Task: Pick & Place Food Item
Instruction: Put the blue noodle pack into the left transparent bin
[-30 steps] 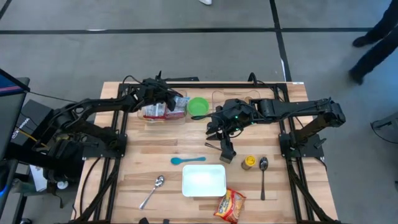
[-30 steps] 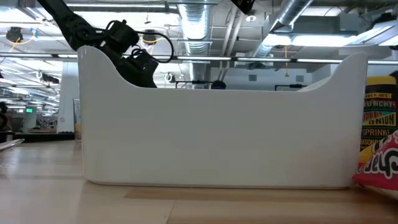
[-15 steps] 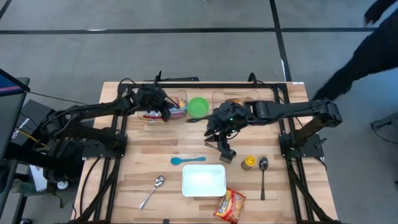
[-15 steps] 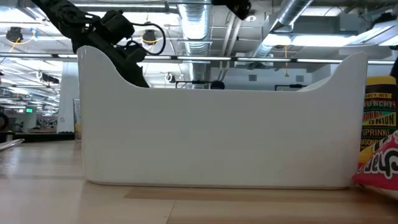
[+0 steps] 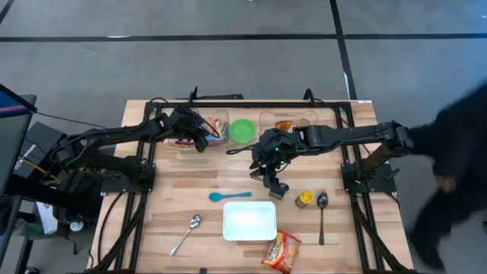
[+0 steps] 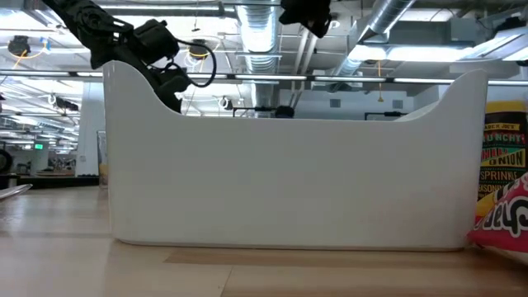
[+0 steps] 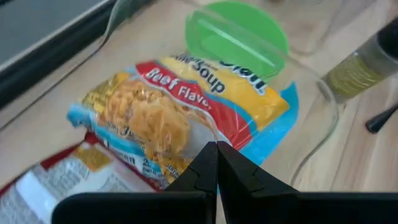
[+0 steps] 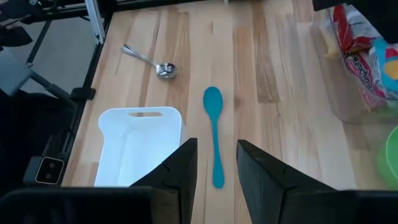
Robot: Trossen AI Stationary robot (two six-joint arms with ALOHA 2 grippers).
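A clear container (image 5: pixel 204 134) at the far left of the table holds noodle packets. The top one is a yellow and blue beef soup packet (image 7: pixel 205 93), lying over a red and white one (image 7: pixel 56 180). My left gripper (image 5: pixel 201 139) is shut, with its tips (image 7: pixel 216 163) right over the soup packet. My right gripper (image 5: pixel 275 184) hangs open over bare wood between the blue spoon (image 8: pixel 214 134) and the spice jar (image 5: pixel 303 199), with nothing between its fingers. In the low view the white bin (image 6: pixel 289 157) hides the table behind it. My left gripper's shut fingertips slant down from the table's left toward the middle of the soup packet (image 7: pixel 186 134) in the container. Whether they touch it cannot be told, because the fingers cover that spot.
A green round bowl (image 5: pixel 242 130) stands beside the container. A white bin (image 5: pixel 249 221), two metal spoons (image 5: pixel 187 231) (image 5: pixel 322 204) and another noodle packet (image 5: pixel 281 251) lie toward the near edge. A second clear container (image 5: pixel 293 122) stands at the far side. A person in dark clothes (image 5: pixel 456 167) passes on the right.
My left gripper has drawn back toward the table's left and near side over the container and has tipped, staying shut. My right gripper has sunk a little. The person has come along the table's right side.
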